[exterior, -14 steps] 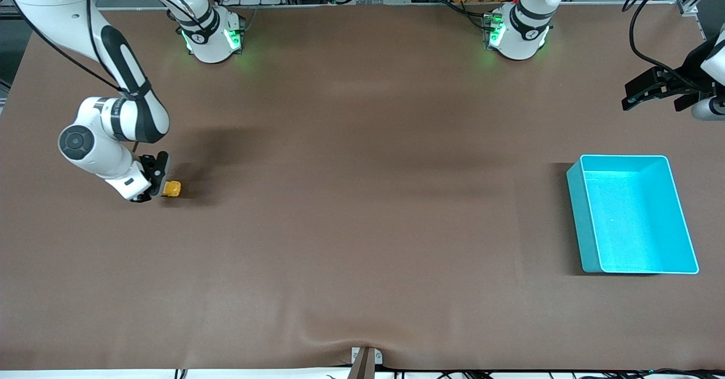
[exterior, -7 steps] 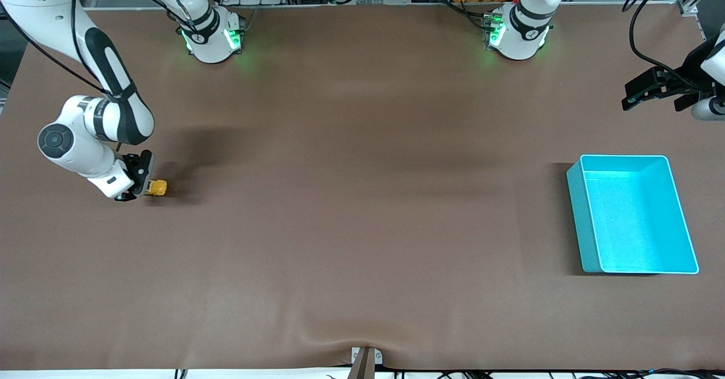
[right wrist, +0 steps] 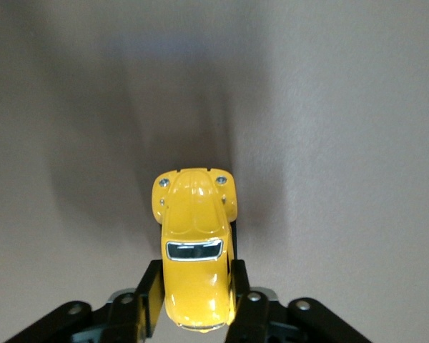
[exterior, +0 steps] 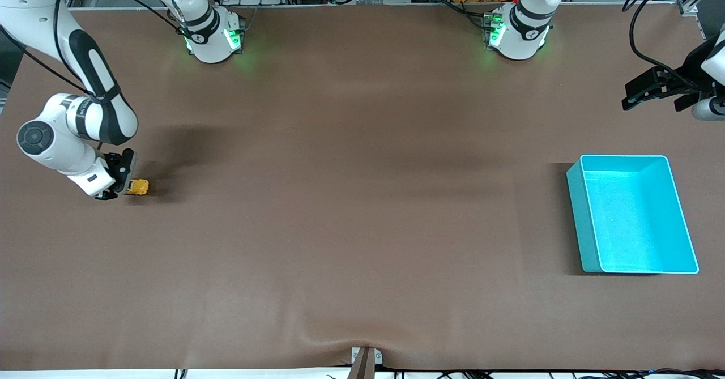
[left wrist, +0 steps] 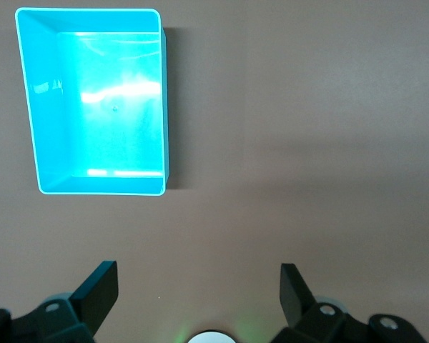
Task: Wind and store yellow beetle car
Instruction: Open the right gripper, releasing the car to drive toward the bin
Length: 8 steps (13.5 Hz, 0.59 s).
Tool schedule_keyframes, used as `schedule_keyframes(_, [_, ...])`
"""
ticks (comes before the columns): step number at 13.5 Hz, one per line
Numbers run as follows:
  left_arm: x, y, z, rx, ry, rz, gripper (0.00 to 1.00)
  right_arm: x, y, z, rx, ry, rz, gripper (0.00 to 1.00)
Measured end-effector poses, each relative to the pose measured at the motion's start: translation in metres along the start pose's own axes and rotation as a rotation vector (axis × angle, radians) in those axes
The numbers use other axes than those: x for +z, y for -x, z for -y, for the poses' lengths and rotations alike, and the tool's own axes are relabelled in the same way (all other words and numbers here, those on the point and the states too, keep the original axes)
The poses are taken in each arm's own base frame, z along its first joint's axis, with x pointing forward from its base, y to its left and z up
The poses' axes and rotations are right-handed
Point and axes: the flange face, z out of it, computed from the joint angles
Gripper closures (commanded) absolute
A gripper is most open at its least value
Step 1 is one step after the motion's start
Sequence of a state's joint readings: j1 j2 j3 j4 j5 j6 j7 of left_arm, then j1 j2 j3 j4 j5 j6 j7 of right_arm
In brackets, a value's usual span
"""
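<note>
Pinching glossy rounded yellow beetle car (right wrist: 195, 250): right claw (right wrist: 195, 300).

Yellow beetle car (exterior: 137, 187) at the table's (exterior: 351, 209) right-arm end, seemingly on it, bin (exterior: 634, 214) at the left-arm end

one yellow beetle car (exterior: 137, 187), one teal bin (exterior: 631, 214), two arms

Only the teal bin (exterior: 631, 213) stands on the brown table (exterior: 362, 197) between both arms' ends.
</note>
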<state>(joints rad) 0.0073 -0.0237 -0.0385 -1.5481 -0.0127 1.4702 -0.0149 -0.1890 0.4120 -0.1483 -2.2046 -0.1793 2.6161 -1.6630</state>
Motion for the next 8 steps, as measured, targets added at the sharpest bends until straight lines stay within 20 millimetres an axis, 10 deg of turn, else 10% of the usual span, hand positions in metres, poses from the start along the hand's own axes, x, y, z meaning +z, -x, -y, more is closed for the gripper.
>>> schedule_keyframes(3, [0.0,0.0,0.0,0.0,0.0,0.0,0.0,0.014,0.011,-0.008,0.011,-0.034,0.004,0.0])
schedule_keyframes(8, [0.0,0.0,0.0,-0.001,0.0,0.0,0.0,-0.042,0.04,-0.048,0.1,-0.164,-0.066,0.0])
